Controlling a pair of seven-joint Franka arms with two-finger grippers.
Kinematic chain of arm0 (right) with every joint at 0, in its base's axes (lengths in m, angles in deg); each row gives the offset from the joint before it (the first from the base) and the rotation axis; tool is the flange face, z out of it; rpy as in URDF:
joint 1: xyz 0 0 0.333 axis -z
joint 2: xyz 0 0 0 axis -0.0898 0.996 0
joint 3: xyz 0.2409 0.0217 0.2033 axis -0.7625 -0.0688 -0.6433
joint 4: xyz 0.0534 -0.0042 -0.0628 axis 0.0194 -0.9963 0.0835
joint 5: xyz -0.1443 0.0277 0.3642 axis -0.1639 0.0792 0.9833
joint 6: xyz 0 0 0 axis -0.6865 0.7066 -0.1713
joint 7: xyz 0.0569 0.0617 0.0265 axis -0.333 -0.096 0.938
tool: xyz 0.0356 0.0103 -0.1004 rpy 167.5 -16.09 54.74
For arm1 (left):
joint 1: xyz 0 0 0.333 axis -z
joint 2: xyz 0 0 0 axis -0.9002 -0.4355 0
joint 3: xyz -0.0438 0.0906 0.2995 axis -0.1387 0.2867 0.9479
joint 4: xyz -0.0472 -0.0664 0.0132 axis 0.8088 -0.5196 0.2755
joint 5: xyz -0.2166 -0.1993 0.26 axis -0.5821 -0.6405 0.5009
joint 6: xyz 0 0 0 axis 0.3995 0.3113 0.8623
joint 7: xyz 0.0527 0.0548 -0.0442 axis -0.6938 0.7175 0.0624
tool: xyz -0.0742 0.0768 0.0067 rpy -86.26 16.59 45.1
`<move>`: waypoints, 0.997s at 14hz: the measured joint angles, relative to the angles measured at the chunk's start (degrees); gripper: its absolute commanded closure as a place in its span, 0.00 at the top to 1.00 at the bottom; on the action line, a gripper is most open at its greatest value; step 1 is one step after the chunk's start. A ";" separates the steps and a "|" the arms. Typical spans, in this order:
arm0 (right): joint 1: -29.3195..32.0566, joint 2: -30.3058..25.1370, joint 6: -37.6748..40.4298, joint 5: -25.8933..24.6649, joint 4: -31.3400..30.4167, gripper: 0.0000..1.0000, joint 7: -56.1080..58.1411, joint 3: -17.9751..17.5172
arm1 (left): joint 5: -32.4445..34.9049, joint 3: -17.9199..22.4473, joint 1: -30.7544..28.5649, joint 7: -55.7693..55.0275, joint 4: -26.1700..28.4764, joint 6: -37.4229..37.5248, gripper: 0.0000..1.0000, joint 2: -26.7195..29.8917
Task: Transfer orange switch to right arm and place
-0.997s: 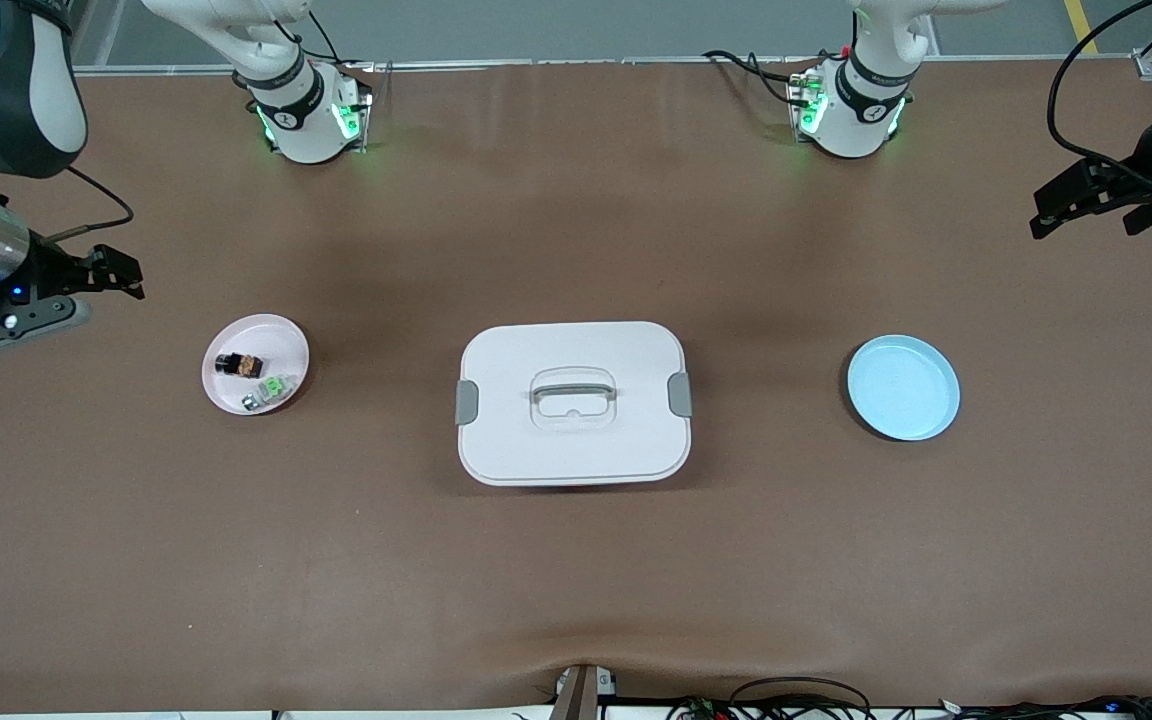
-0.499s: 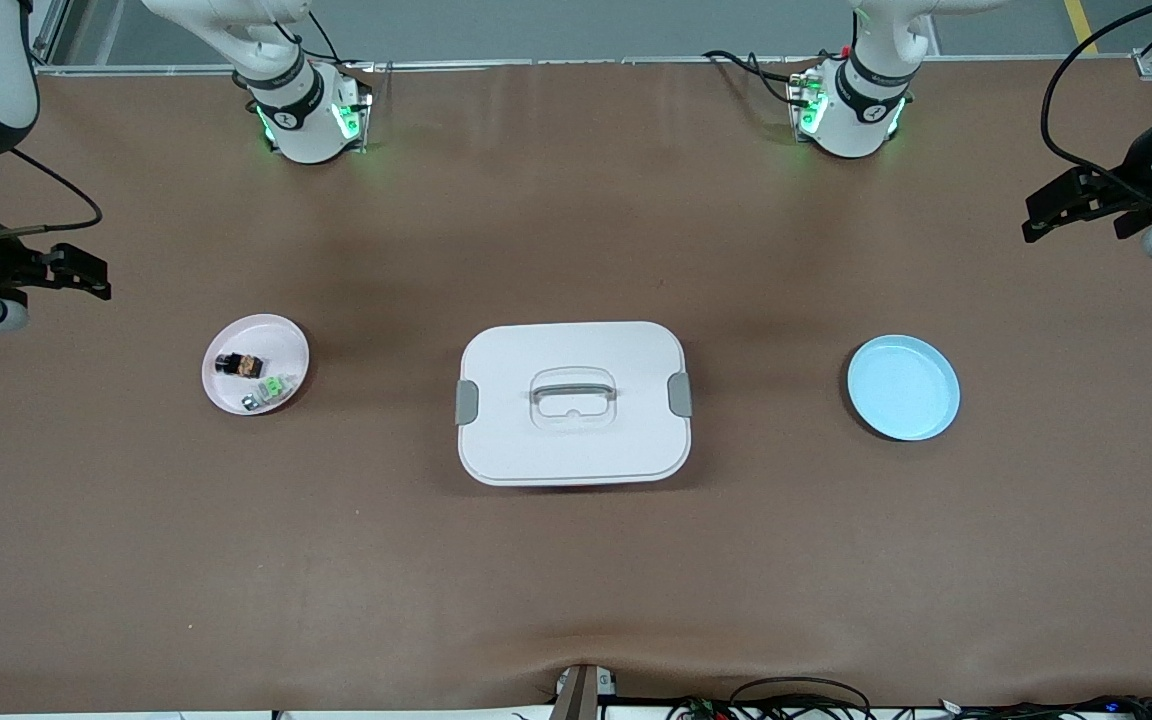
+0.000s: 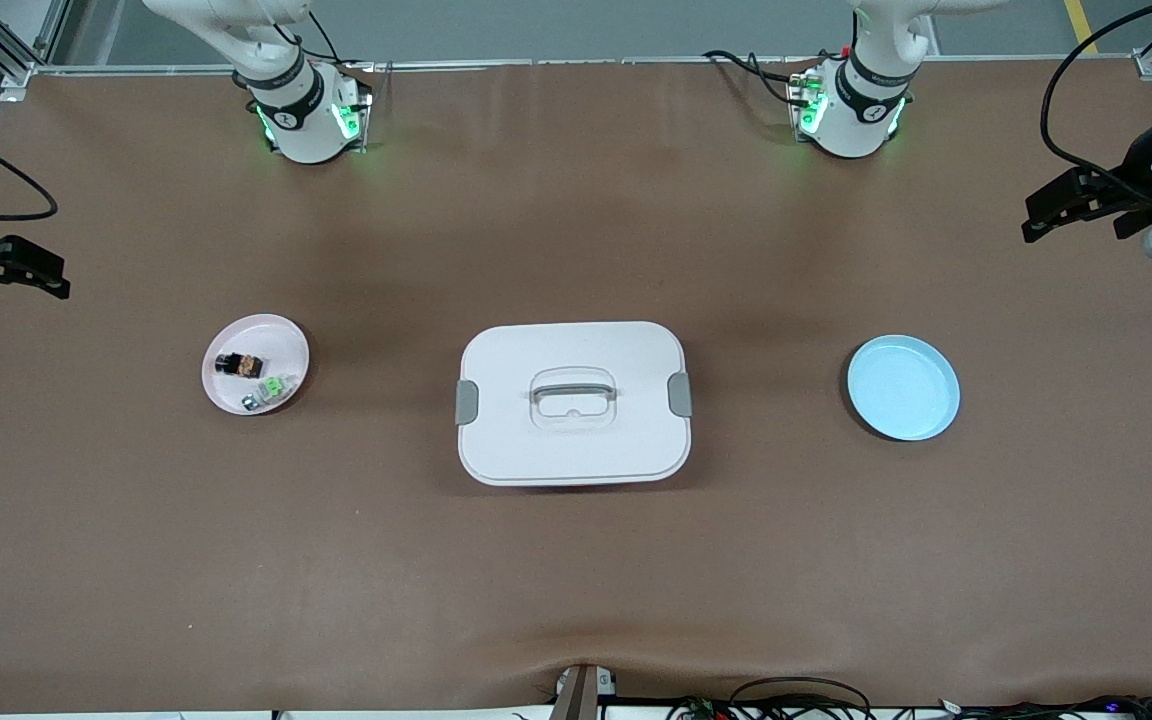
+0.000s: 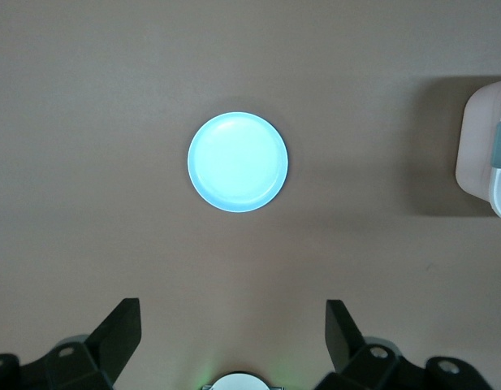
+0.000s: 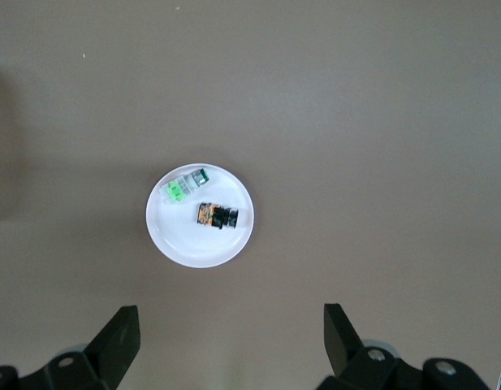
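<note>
Front view, switch: the orange switch (image 3: 241, 365) lies in the pink plate (image 3: 281, 340), at about eleven o'clock from the green switch (image 3: 276, 386). The plate sits at nine o'clock from the lidded box (image 3: 536, 345), toward the right arm's end of the bench (image 3: 576, 580).
Front view, claws: the right claw (image 3: 46, 275) hangs released over the bench edge, with the switch at about four o'clock from it and well apart. The left claw (image 3: 1036, 218) is also released and waits over its own end.
Front view, step: the switch already rests where a right-arm placement would leave it. I judge the sound course is to hold both arms clear and not disturb the plate.
Left wrist view: the fingers (image 4: 120, 329) are spread and grasp nothing, above the bare blue plate (image 4: 238, 162).
Right wrist view: the fingers (image 5: 120, 333) are spread, and the orange switch (image 5: 216, 215) lies below in the pink plate (image 5: 193, 244).
</note>
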 measured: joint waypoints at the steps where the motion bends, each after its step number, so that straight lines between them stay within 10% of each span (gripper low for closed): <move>1: 0.18 0.01 0.73 1.60 0.12 1.00 -0.09 0.00 | 0.00 0.00 0.00 0.00 0.00 0.00 1.00 0.00; 14: -1.06 -0.61 8.71 6.11 10.63 1.00 1.51 -1.78 | 0.00 0.01 0.00 0.00 0.00 0.00 1.00 0.00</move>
